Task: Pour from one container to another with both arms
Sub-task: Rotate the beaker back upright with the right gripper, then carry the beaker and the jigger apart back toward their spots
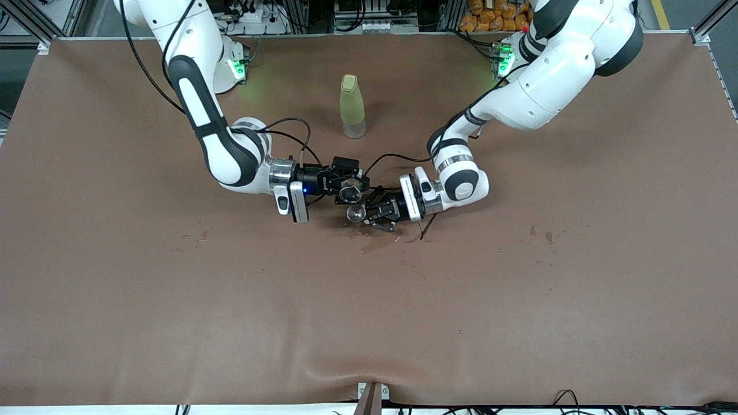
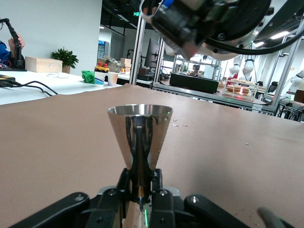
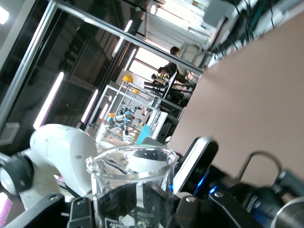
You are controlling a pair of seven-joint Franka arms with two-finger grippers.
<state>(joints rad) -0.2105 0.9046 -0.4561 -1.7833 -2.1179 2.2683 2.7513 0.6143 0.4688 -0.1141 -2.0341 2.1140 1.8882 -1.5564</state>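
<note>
Right tool [image 1: 350, 190] clamps the tilted glass beaker [image 3: 130, 183], left tool [image 1: 369, 216] the grey-rimmed cup [image 2: 139, 137]; contents unreadable.

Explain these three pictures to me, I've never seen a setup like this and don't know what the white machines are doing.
They are two white robot arms at a brown table, each ending in a black two-finger gripper. The wide picture looks down from a high camera facing them. The other two come from cameras on the arms' wrists.

The left gripper is shut on a tiny metal cup, held upright. The right gripper is shut on a small clear glass beaker, tilted just above the metal cup, as if pouring into it.

A tall yellow-green bottle stands on the table, farther from the high camera than both grippers. Small wet spots mark the table near the cups.
</note>
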